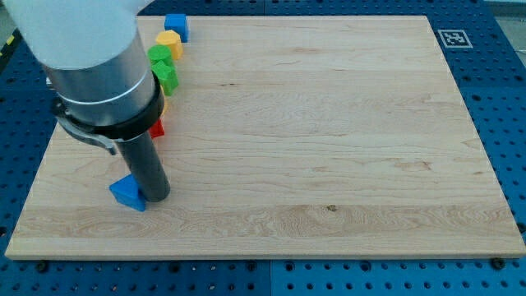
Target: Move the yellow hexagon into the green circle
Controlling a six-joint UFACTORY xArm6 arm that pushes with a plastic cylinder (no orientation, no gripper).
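A yellow block [168, 42], apparently the hexagon, lies near the board's top left. Just below it sit two green blocks, one [159, 56] touching the yellow block and another [168, 77] under it; I cannot tell which of them is the circle. My tip [156, 199] rests on the board at the lower left, far below these blocks. It touches the right side of a blue triangular block [127, 193].
A blue block [176, 26] sits at the board's top edge above the yellow one. A red block [157, 129] and a sliver of a yellow block [163, 106] peek out from behind the arm. An ArUco marker [451, 38] lies off the top right corner.
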